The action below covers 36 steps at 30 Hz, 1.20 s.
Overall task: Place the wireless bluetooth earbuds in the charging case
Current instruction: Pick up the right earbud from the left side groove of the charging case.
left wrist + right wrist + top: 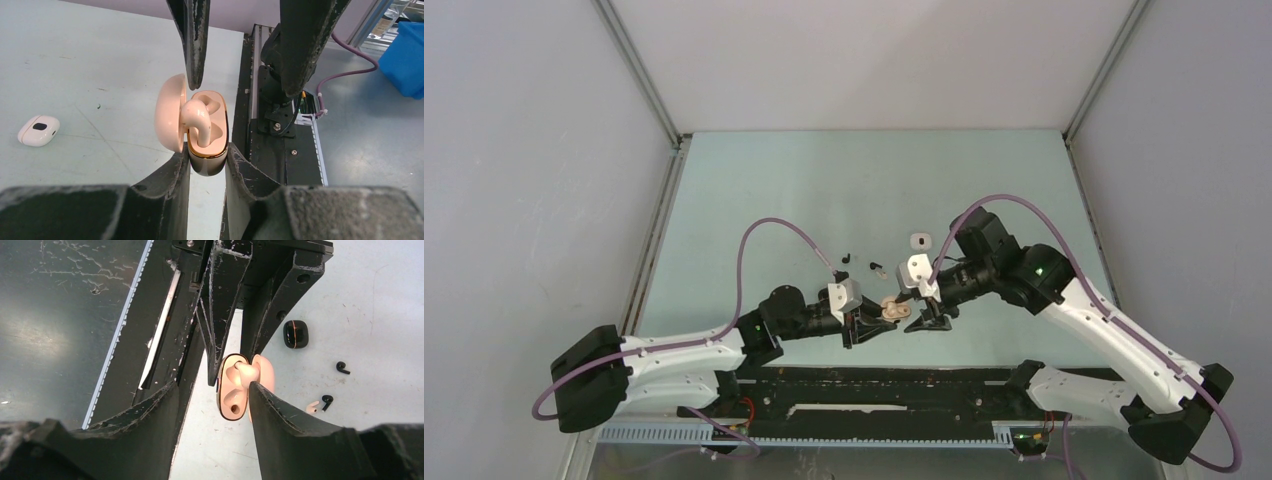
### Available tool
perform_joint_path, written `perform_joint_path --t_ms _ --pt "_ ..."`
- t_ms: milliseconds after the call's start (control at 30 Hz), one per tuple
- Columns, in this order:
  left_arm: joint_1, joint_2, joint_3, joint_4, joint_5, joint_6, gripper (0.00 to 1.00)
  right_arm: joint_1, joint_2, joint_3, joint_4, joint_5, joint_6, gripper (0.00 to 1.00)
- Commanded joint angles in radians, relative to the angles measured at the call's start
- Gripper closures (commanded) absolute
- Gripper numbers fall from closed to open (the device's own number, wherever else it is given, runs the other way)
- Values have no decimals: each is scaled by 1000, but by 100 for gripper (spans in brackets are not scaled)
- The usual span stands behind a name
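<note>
Centre of table [824,190], near the arm bases: the left gripper [207,155] pinches the beige charging case [216,137] between its two fingers, holding it well above the table surface with its lid [169,112] swung open to the left. A beige earbud [196,117] lies in the case's tray, its curved body standing proud of the rim. The right gripper [212,387] faces the case from the right with its jaws spread and nothing between them; one fingertip [255,387] sits just beside the earbud. Farther out on the table lie a white case [38,131], a black case [295,334], two loose black earbuds [342,367] and a pale earbud [312,407], all well apart from the held case.
</note>
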State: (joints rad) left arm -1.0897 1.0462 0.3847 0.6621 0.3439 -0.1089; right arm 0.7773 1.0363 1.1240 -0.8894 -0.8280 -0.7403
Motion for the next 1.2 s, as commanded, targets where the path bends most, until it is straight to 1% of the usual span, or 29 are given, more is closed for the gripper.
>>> perform_joint_path --t_ms 0,333,600,900,1167 --pt "4 -13 37 22 2 -16 100 24 9 2 38 27 3 43" --pt "5 -20 37 9 -19 -4 100 60 29 1 19 54 -16 42" --pt "5 -10 42 -2 -22 5 100 62 2 1 7 91 -29 43" --pt "5 14 60 -2 6 0 100 93 39 2 37 130 -22 40" --pt "5 16 57 -2 6 -2 100 116 45 2 44 128 -25 39"
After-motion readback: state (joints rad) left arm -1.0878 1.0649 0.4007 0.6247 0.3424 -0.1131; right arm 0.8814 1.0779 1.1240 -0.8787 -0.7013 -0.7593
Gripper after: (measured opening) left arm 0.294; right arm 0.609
